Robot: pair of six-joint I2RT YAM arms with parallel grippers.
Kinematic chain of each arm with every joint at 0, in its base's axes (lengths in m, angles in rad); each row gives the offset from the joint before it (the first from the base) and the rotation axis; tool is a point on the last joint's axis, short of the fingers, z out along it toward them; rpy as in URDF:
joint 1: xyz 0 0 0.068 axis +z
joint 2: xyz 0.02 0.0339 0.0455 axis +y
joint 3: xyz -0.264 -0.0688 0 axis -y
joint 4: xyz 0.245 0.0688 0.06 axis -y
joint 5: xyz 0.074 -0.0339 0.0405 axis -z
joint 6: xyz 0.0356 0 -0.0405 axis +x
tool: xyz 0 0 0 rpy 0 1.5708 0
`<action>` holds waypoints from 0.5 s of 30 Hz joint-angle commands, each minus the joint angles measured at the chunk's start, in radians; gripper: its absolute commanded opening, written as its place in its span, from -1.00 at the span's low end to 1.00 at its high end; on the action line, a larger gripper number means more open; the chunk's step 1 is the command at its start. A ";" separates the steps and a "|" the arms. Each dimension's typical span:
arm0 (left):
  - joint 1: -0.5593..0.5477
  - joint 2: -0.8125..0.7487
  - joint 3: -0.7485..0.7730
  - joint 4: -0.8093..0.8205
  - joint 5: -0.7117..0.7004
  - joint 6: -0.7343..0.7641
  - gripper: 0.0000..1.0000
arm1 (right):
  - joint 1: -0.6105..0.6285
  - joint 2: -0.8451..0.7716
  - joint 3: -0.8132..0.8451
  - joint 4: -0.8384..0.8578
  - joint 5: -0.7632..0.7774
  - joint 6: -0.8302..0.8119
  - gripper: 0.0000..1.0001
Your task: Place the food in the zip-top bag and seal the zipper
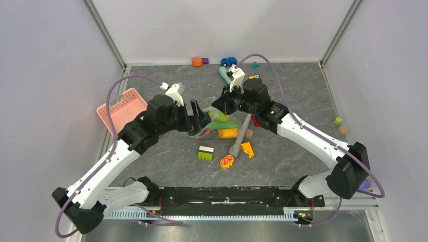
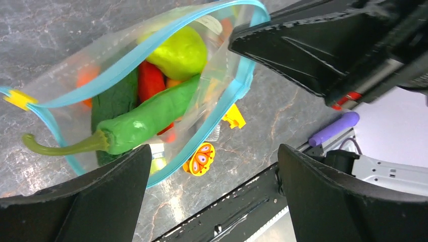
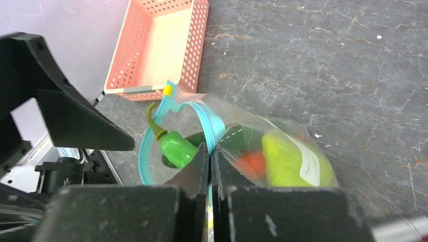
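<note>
The clear zip-top bag [image 2: 108, 60] hangs with its mouth open above the table, its teal zipper [image 2: 146, 48] forming a wide loop. Food lies inside: a long green pepper [image 2: 146, 121] with its stem poking out, a yellow-green piece [image 2: 179, 50] and a red piece [image 2: 150, 80]. My right gripper [image 3: 210, 151] is shut on the zipper [image 3: 209, 121] at the bag's rim [image 3: 282, 146] and holds it up. My left gripper [image 2: 212, 156] stands wide open just outside the bag's mouth, with nothing between its fingers. In the top view both grippers, left [image 1: 199, 118] and right [image 1: 218, 108], meet over the bag [image 1: 208, 117].
A pink slotted basket [image 1: 121, 106] sits at the left. Below the bag lie a flat orange oval toy [image 1: 227, 161], a block stack [image 1: 205, 153], a yellow block [image 1: 247, 149] and a grey stick [image 1: 241, 135]. Small toys [image 1: 197, 61] line the back wall; two blocks [image 1: 339, 123] lie right.
</note>
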 commanded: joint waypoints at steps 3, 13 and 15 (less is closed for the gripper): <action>-0.002 -0.074 -0.038 0.072 0.020 0.038 0.99 | -0.019 0.004 -0.017 0.055 -0.063 -0.030 -1.00; 0.000 -0.099 -0.037 -0.067 -0.160 0.137 0.99 | -0.109 0.001 -0.018 0.002 -0.049 -0.013 -1.00; 0.000 -0.078 -0.052 -0.099 -0.219 0.135 0.99 | -0.117 0.008 -0.010 -0.009 -0.061 -0.014 -1.00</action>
